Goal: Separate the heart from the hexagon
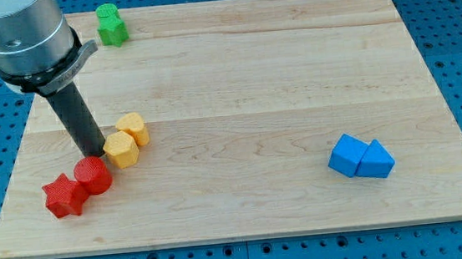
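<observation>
A yellow heart (133, 127) and a yellow hexagon (120, 149) lie touching each other at the view's left, the heart above and to the right of the hexagon. My tip (99, 152) rests on the board just left of the hexagon, close to or touching its left side, and just above the red cylinder (92, 174).
A red star (63, 197) touches the red cylinder at the lower left. A green star (110, 25) sits near the top left edge. A blue cube (348, 154) and a blue triangle (375, 160) touch at the right. The wooden board (252, 77) lies on a blue perforated table.
</observation>
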